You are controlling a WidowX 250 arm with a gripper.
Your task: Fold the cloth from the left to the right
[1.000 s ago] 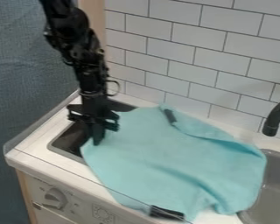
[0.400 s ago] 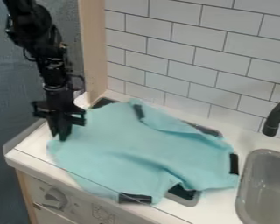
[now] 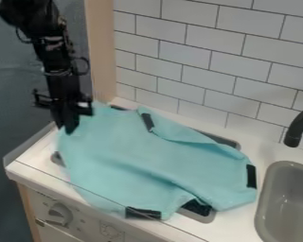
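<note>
One cloth [image 3: 147,160] is spread over one dark cooktop [image 3: 197,207] in the white counter [image 3: 243,231], mostly hiding it; parts of the cooktop are left exposed toward 2, 5, 9 and 11 o'clock of the cloth. Toward the cloth's 10 o'clock, its edge is pinched between the pressed-together fingers of one gripper [image 3: 66,127]. Three dark strips are seen on the cloth, at its 12, 3 and 6 o'clock. One sink basin [image 3: 274,212] is set at the view's 4 o'clock, just beside the cloth, with one black faucet [image 3: 294,132] at 3. One knob [image 3: 59,214] is mounted at 7.
</note>
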